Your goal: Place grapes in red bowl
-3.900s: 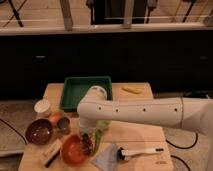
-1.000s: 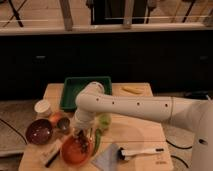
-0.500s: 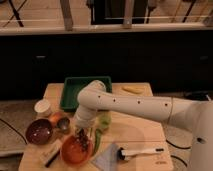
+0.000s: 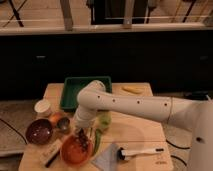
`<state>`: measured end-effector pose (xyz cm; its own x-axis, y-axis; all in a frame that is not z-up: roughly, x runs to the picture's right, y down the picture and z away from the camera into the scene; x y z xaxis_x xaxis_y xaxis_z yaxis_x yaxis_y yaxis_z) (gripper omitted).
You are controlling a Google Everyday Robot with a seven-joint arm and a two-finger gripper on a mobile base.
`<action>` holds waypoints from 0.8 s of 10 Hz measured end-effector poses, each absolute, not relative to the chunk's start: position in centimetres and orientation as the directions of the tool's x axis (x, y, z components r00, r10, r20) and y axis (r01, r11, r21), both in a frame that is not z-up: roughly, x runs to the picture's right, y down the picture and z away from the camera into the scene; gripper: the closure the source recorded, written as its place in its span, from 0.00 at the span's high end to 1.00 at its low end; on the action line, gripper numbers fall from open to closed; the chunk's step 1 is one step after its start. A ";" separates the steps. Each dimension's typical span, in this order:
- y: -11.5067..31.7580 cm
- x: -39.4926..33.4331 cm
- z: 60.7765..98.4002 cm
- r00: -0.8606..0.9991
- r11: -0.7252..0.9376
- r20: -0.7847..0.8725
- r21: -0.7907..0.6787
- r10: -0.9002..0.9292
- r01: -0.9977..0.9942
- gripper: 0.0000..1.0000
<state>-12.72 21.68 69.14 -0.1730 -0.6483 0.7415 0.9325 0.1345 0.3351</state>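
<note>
Small bunch of dark purple-brown grapes (image 4: 83, 142) over right inner side of round orange-red bowl (image 4: 65, 151), right at tip of gripper (image 4: 81, 134); grasping or released, cannot tell. Dark maroon bowl (image 4: 39, 131) just left; green rectangular tray (image 4: 68, 95) behind; all on light wooden table (image 4: 135, 125)

the red bowl (image 4: 69, 153) is orange-red with a plain bright rim. just above the red bowl hangs the white gripper (image 4: 81, 134), by dark purple-brown grapes (image 4: 84, 143). behind the red bowl is a green tray (image 4: 70, 92); left of it, a maroon bowl (image 4: 38, 131).
</note>
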 end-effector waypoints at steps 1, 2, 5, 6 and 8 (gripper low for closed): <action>21.7 -12.9 69.1 -0.175 0.130 0.740 0.334 -0.649 0.934 0.64; 21.7 -12.9 69.1 -0.176 0.125 0.740 0.332 -0.649 0.935 0.74; 21.7 -13.0 69.2 -0.178 0.118 0.740 0.329 -0.649 0.937 0.80; 21.7 -13.1 69.2 -0.179 0.116 0.740 0.328 -0.649 0.937 0.80; 21.6 -13.2 69.2 -0.181 0.113 0.740 0.328 -0.648 0.938 0.80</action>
